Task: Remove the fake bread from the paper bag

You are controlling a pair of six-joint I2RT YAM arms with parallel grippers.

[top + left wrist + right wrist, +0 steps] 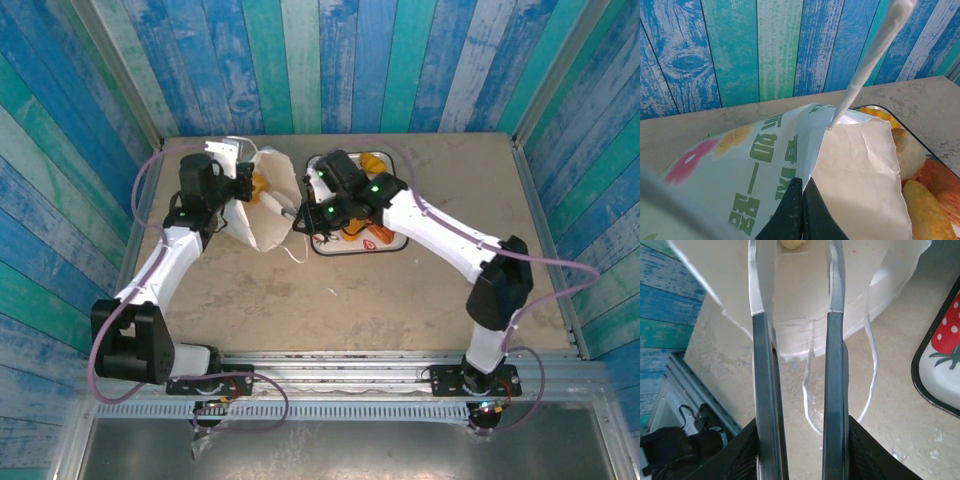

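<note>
The left tool [802, 212] is pinched shut on the rim of the bag [755, 165], lifting its mouth off the bench [920, 100]. One bread [792, 244] sits in the bag, just past the tips of the tongs [835, 390]. The right tool [802, 450] grips those tongs. I think it is reaching in for the bread. Next the tongs must go deeper, squeeze and pull it out.

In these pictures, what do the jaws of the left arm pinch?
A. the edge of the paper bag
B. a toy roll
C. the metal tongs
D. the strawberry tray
A: in the left wrist view the left gripper is shut on the open edge of the paper bag, with its jaws pressed together over the paper.
</note>
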